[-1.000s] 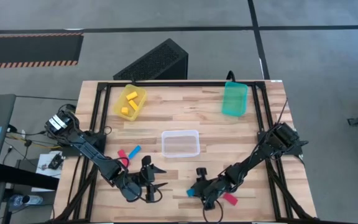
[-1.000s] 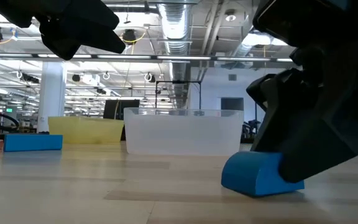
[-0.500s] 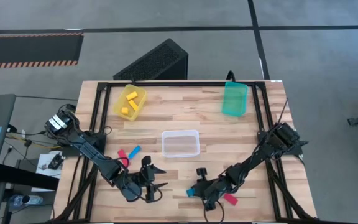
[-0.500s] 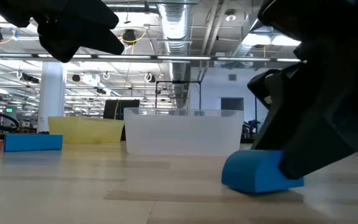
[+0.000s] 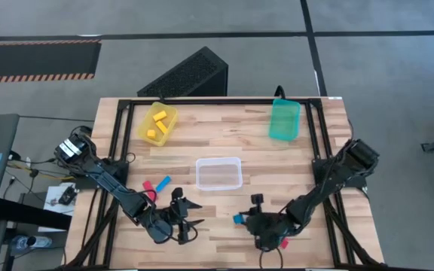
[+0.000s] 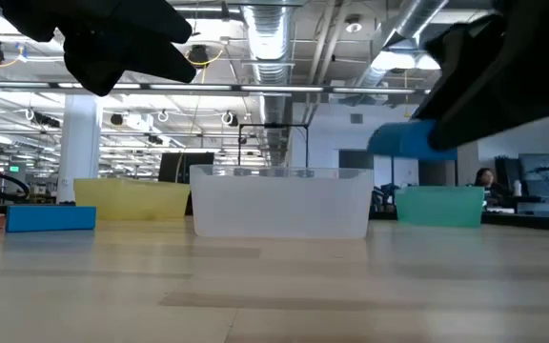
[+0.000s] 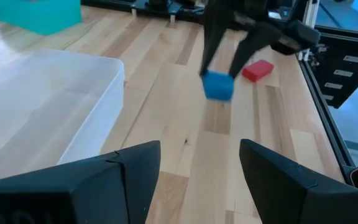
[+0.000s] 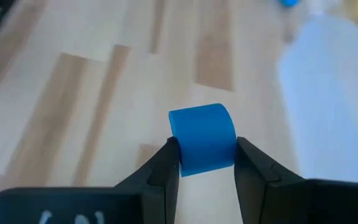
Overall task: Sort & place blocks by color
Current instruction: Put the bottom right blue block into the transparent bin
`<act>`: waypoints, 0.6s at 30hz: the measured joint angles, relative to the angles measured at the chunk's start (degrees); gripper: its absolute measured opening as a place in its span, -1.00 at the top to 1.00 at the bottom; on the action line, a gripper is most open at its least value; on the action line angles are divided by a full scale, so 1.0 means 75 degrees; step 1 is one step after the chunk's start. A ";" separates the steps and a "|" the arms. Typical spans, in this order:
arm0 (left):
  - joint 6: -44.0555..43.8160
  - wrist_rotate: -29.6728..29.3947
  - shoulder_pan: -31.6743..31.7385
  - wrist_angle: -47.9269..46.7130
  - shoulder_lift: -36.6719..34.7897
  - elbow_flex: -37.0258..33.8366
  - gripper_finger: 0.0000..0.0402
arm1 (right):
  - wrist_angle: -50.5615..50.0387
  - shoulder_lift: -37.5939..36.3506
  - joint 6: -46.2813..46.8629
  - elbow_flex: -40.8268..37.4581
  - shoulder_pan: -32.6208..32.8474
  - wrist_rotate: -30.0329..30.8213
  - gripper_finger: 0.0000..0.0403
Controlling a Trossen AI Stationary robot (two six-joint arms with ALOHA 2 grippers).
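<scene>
Butcher-block wood table [image 5: 255,162] w/ black frame, on grey concrete floor; low view shows an industrial hall behind w/ ceiling ducts and strip lights.

On the table: yellow bin [image 5: 157,123] far-left corner w/ yellow blocks [image 5: 156,124] inside; teal bin [image 5: 284,119] far-right; clear bin [image 5: 218,173] at center.

Right gripper [image 5: 249,217] sits near the front edge, right of center, lifted off the wood. Its fingers [image 8: 166,163] are clamped on a blue block [image 8: 202,137] w/ one rounded top edge, pinched on two opposite sides. Low view shows this block [image 6: 400,141] in the air, level w/ the clear bin's rim. Long axis: can't tell; it looks about cube-like, rounded side facing away from the wrist.

A red block [image 5: 282,243] lies flat on the wood just beside the right arm, close to the front edge; in left wrist view [image 7: 257,70] its long axis runs diagonal to the planks.

Left gripper [image 5: 189,214] hovers front-left of center, fingers [image 7: 135,163] spread wide, holding nothing.

A blue bar [image 5: 161,181] and a red bar [image 5: 147,185] lie side by side left of the clear bin, both angled diagonal.
</scene>
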 joint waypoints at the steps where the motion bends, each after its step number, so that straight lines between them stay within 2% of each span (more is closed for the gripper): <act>1: 0.0001 -0.0026 0.0000 0.0037 0.0000 0.0000 -0.05 | -0.0203 -0.0114 0.0103 0.0000 0.0062 0.0231 0.39; 9: 0.0207 0.0091 0.0561 0.0441 0.0000 0.0000 -0.05 | -0.1017 -0.0675 0.0447 0.0000 0.0356 0.2669 0.39; 11: 0.0346 0.0615 0.0938 0.0715 0.0003 -0.0003 -0.05 | -0.1118 -0.0741 0.0389 0.0003 0.0327 0.3100 0.39; 14: 0.0788 0.2022 0.1649 0.1743 0.0006 -0.0003 -0.05 | -0.1105 -0.0749 0.0065 0.0003 0.0239 0.3603 0.39; 18: 0.1351 0.3328 0.2467 0.2994 0.0006 -0.0003 -0.05 | -0.1078 -0.0746 -0.0681 0.0003 0.0118 0.3778 0.39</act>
